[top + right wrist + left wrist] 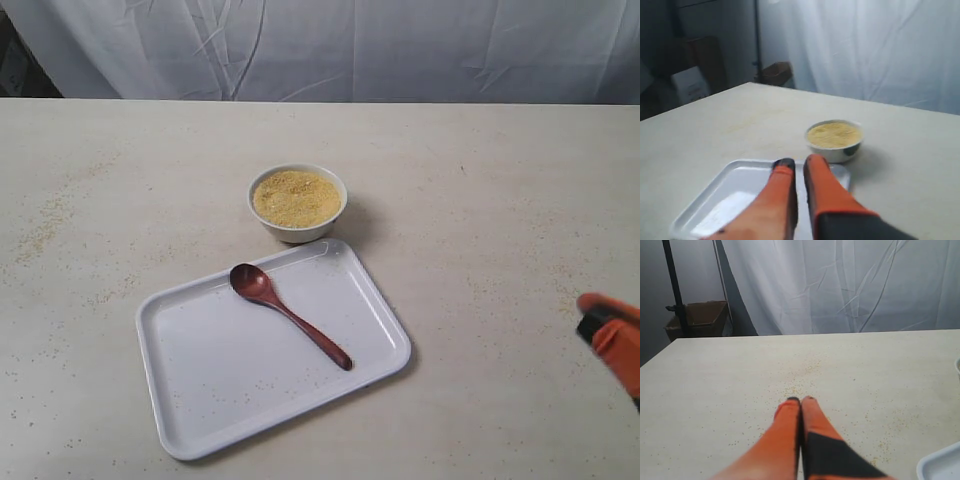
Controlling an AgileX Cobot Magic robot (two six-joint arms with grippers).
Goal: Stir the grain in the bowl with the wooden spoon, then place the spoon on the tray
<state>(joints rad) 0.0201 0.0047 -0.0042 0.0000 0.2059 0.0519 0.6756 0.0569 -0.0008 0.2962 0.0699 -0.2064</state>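
The dark wooden spoon [290, 315] lies slantwise on the white tray [230, 385], its oval end toward the bowl. Just behind the tray stands the small white bowl [297, 232], filled with yellow grain [296, 197]. My right gripper [592, 310] is at the right edge of the table, well away from the tray. In its wrist view the right gripper [799, 164] shows a narrow gap and holds nothing, with the tray [725, 195], bowl [835, 152] and grain [833, 134] ahead; the spoon is hidden there. My left gripper [800, 400] is shut and empty over bare table.
Loose grains [45, 230] are scattered over the pale tabletop, mostly on the left. A white cloth [400, 50] hangs behind the table's far edge. A tray corner [940, 465] shows in the left wrist view, and a cardboard box [697, 317] sits beyond the table.
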